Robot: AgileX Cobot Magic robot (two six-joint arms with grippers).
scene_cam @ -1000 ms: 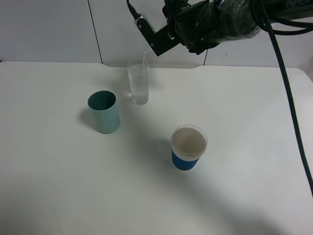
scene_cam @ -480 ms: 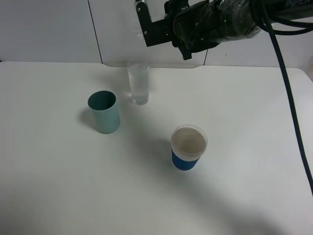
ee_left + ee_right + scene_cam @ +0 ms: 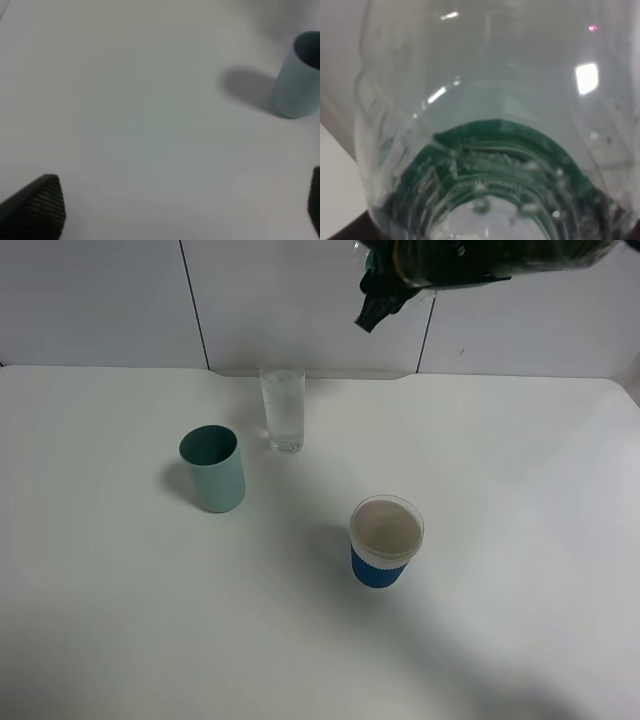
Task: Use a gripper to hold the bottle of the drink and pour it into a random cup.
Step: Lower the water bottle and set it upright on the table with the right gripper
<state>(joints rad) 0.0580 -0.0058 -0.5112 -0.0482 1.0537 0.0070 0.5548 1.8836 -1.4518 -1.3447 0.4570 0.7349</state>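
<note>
The clear bottle (image 3: 485, 125) with its dark green label fills the right wrist view, so my right gripper is shut on it; its fingers are hidden there. In the exterior view only a black end of the right gripper (image 3: 378, 302) shows at the top edge, up and right of the glass, and I cannot make out the bottle. The tall clear glass cup (image 3: 283, 408) stands upright at the back of the table with clear liquid in it. My left gripper (image 3: 175, 210) is open and empty above bare table, with two fingertips (image 3: 37, 205) showing.
A teal plastic cup (image 3: 213, 468) stands left of the glass and also shows in the left wrist view (image 3: 300, 75). A white paper cup with a blue sleeve (image 3: 386, 540) stands nearer the front. The white table (image 3: 520, 490) meets a white wall behind.
My right arm has lifted up and to the right, away from over the glass, and has mostly left the exterior view. The cups have not moved.
</note>
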